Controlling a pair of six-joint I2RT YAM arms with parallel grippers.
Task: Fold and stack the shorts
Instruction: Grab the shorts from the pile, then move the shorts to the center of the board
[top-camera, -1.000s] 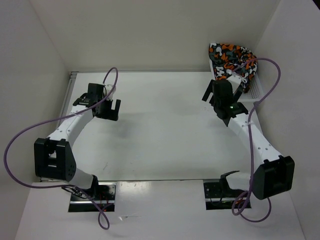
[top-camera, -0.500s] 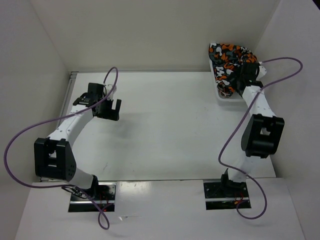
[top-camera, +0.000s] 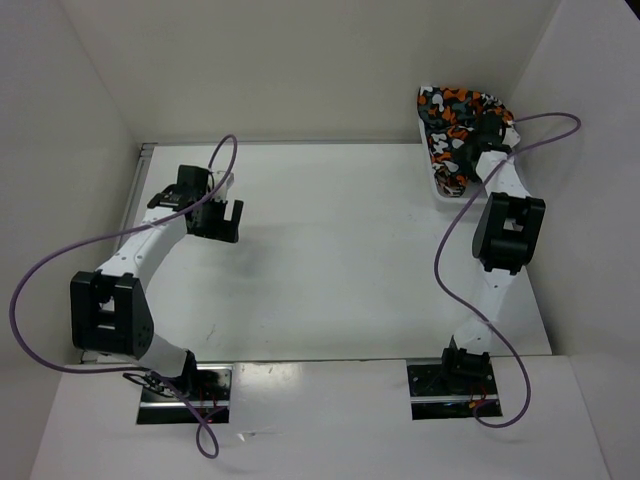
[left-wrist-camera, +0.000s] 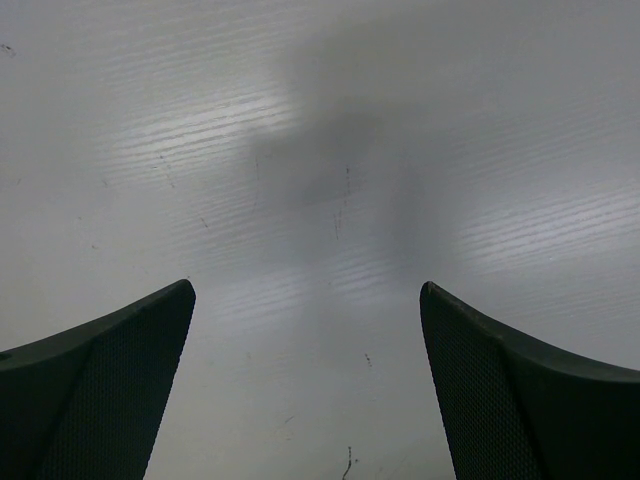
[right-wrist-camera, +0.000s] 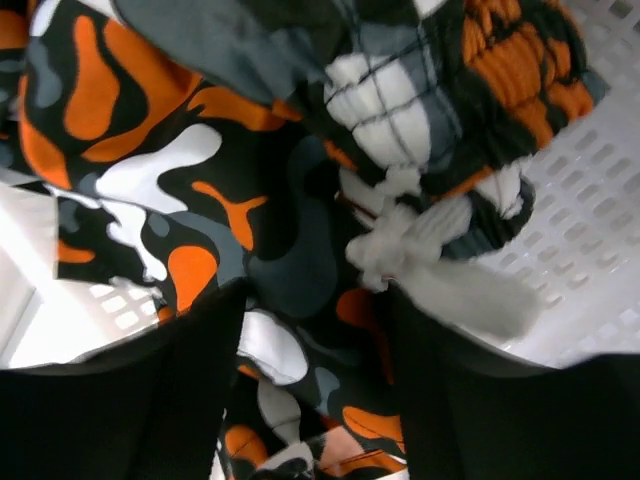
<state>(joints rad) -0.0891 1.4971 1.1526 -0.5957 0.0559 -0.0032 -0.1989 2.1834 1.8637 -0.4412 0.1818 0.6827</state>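
Since half a second ago my right arm has drawn its elbow in and pushed its wrist deeper over the basket (top-camera: 441, 190) at the far right corner of the bench; my left arm has not shifted. The right gripper (right-wrist-camera: 318, 300) hangs low over the shorts (right-wrist-camera: 150, 110), its jaws parted to a middling width with a bunch of the camouflage fabric between them, beside the white drawstring knot (right-wrist-camera: 390, 245). The shorts (top-camera: 452, 115) lie crumpled in the white mesh basket (right-wrist-camera: 600, 200), heaped against its far wall. The left gripper (left-wrist-camera: 307, 290) hovers above the bare table (top-camera: 330, 250) near the far left corner, jaws spread wide and holding nothing.
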